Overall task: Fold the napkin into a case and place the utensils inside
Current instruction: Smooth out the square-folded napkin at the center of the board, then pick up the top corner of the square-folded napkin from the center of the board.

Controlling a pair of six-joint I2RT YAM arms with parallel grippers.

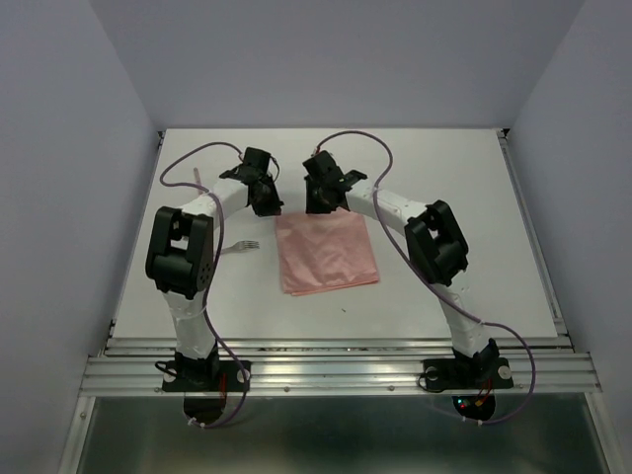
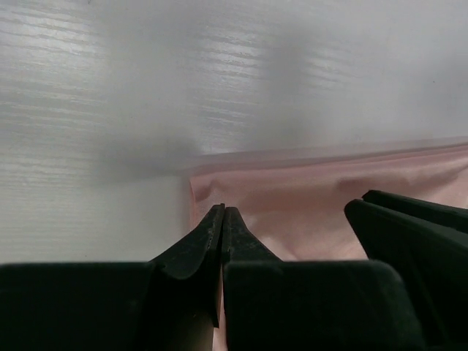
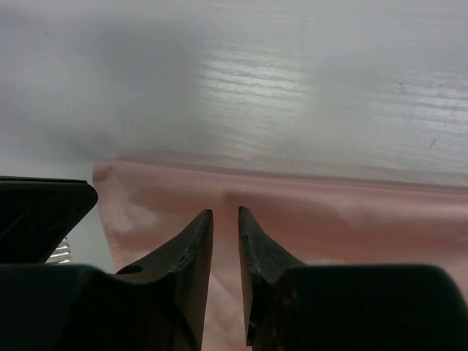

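Note:
The salmon-pink napkin (image 1: 326,255) lies flat on the table as a folded rectangle between the two arms. My left gripper (image 1: 265,204) hangs over its far left corner. In the left wrist view the left gripper (image 2: 222,210) has its jaws pressed together above the napkin (image 2: 307,197), and no cloth shows pinched between them. My right gripper (image 1: 321,202) is over the far edge. Its jaws (image 3: 225,212) stand a narrow gap apart, with flat napkin (image 3: 329,212) showing through. A silvery fork (image 1: 244,245) lies left of the napkin, and its tines (image 3: 60,252) peek into the right wrist view.
The white table (image 1: 444,197) is boxed in by pale walls on three sides. An aluminium rail (image 1: 336,370) runs along the near edge, where both arm bases are bolted. The two grippers sit close together, each showing in the other's wrist view.

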